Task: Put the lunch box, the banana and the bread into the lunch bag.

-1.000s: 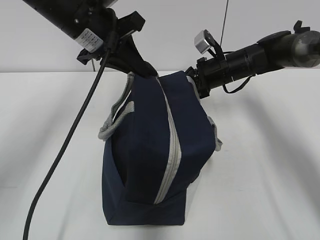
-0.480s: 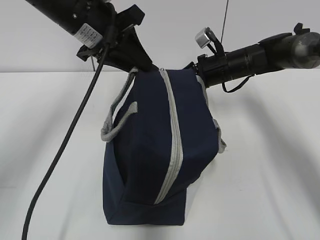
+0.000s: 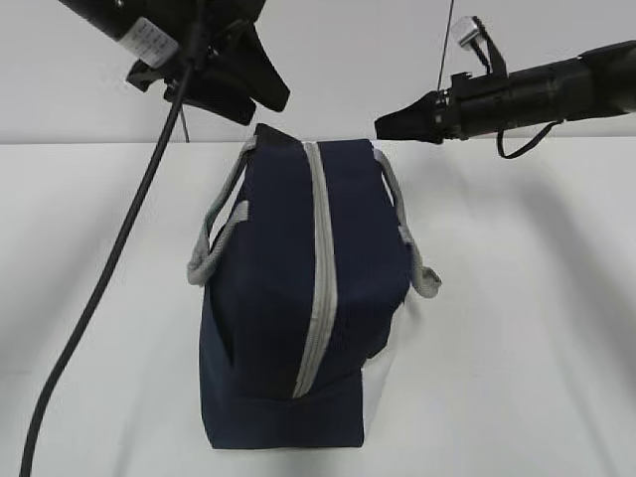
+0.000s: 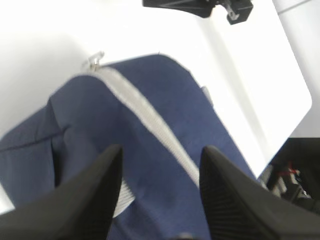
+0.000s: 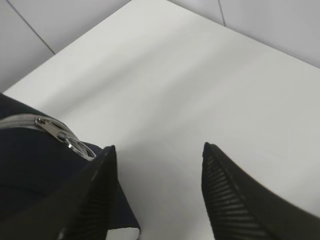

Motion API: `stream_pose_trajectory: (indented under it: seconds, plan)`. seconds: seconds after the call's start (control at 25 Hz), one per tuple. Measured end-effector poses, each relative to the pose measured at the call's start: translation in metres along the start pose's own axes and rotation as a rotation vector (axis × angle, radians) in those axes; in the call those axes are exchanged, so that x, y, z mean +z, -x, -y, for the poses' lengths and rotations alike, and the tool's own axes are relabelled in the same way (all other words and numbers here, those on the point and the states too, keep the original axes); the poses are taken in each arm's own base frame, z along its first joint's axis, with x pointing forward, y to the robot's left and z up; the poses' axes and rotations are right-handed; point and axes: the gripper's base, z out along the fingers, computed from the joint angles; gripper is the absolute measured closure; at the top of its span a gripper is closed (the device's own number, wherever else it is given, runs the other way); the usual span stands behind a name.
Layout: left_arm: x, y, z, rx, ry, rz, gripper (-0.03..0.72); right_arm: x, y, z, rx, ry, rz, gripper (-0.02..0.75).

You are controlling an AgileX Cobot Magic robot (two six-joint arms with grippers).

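The navy lunch bag (image 3: 288, 298) stands on the white table with its grey zipper (image 3: 318, 268) running shut along the top. Its grey strap handles (image 3: 214, 243) hang down both sides. My left gripper (image 3: 266, 105) hovers just above the bag's far left corner, open and holding nothing. In the left wrist view the left gripper (image 4: 160, 155) spreads over the bag (image 4: 100, 130) and zipper (image 4: 150, 122). My right gripper (image 3: 386, 126) hangs open off the bag's far right corner. The right gripper (image 5: 157, 152) stands over bare table beside the metal ring pull (image 5: 75, 142). Lunch box, banana and bread are out of view.
White table (image 3: 527, 298) lies around the bag on all sides, with a white wall behind. A black cable (image 3: 119, 268) droops from the left arm down past the bag's left side. The right arm (image 4: 200, 6) crosses the top of the left wrist view.
Both grippers opened, let go of the bag's top and pulled up and away. The bag dropped and settled straighter, with its handles falling loose.
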Motion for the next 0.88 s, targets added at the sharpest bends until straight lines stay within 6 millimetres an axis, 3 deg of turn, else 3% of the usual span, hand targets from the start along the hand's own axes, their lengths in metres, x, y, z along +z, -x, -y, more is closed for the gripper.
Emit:
stream_pose_trajectory:
  seconds: [0.2,0.4,0.72,0.88]
  plan:
    - [-0.025,0.001,0.011,0.052,0.055,0.068,0.312,-0.021,0.016,-0.002,0.262,-0.033,0.032,0.315]
    - [-0.039,-0.003,0.012,0.035,0.14,0.068,0.312,-0.029,0.023,-0.01,0.43,-0.062,-0.033,0.314]
    - [-0.061,-0.007,0.018,-0.019,0.219,0.097,0.312,-0.066,0.034,-0.035,0.692,-0.38,-0.353,0.314]
    - [-0.068,-0.012,0.015,-0.055,0.292,0.073,0.312,-0.088,0.056,-0.056,0.73,-0.513,-0.362,0.315]
